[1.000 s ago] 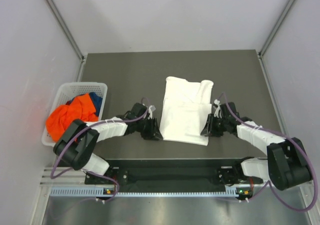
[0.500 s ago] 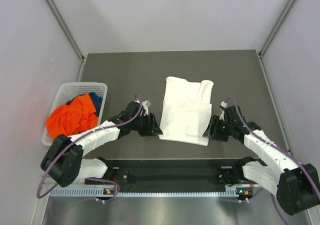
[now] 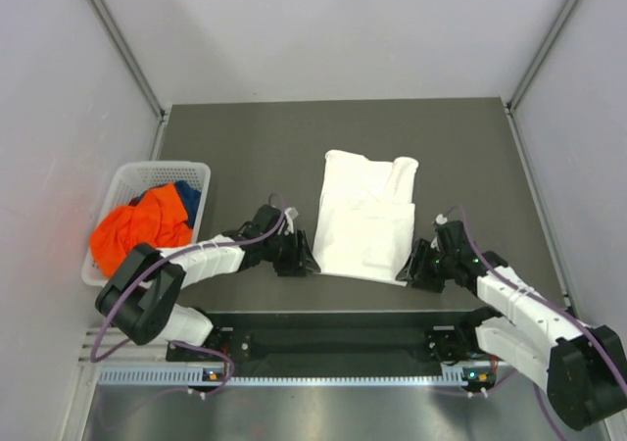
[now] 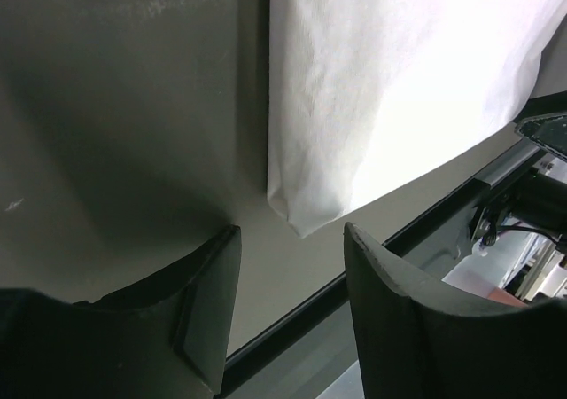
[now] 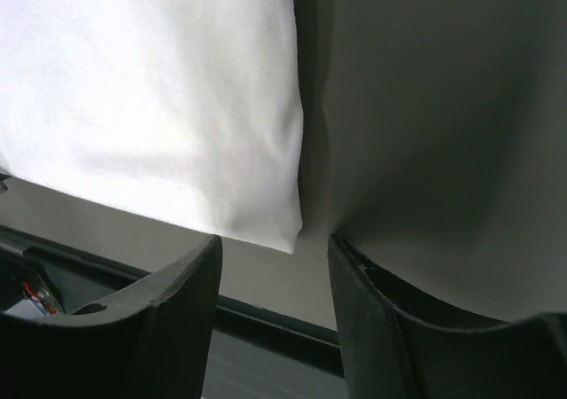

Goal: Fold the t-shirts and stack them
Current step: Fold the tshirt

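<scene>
White plastic basket [image 3: 125, 173] is sitting at the left edge of the table [image 3: 255, 147], holding the orange tee [image 3: 137, 230] heaped over the dark blue tee [image 3: 188, 197]. Mid-table, the white tee [image 3: 367, 216] is lying partly folded. The left gripper [image 4: 292, 239] and right gripper [image 5: 275, 244] are each facing one of its near corners with jaws spread, gripping nothing.

white t-shirt [image 3: 364, 220]: plain white across the side that shows
orange t-shirt [image 3: 137, 230]: bright orange
blue t-shirt [image 3: 188, 198]: dark blue
basket [image 3: 162, 171]: white, lattice pattern of small openings
table [image 3: 245, 147]: dark grey, matt
arms [image 3: 211, 255]: white shells, black joints
cables [image 3: 464, 227]: purple
walls [image 3: 323, 29]: pale grey
</scene>
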